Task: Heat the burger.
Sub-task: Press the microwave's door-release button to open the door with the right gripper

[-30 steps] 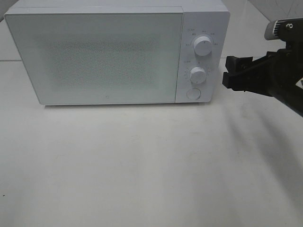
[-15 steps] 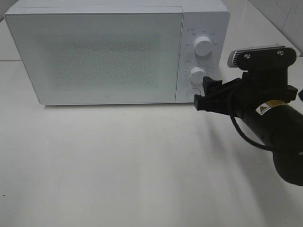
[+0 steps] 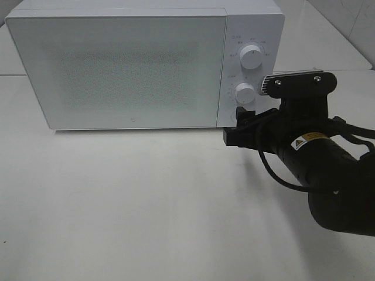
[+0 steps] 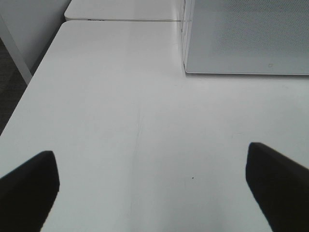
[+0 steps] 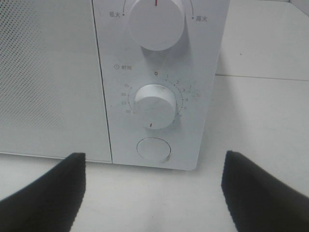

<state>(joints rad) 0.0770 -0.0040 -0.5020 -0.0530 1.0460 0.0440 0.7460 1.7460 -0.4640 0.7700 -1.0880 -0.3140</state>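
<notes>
- The white tabletop (image 3: 146,205) is smooth and slightly glossy, and fills most of the high view.
- A second white tabletop (image 4: 120,8) butts against its far edge; a thin dark seam (image 4: 120,20) runs between the two.
- Beyond the tabletop's left edge lies a dark grey floor (image 4: 10,92), crossed by a slanting white table leg (image 4: 15,50).
- Pale tiles with thin grout lines (image 3: 351,20) show at the far right corner.
- The light is even and diffuse, leaving only soft, faint shadows on the white surface.
</notes>
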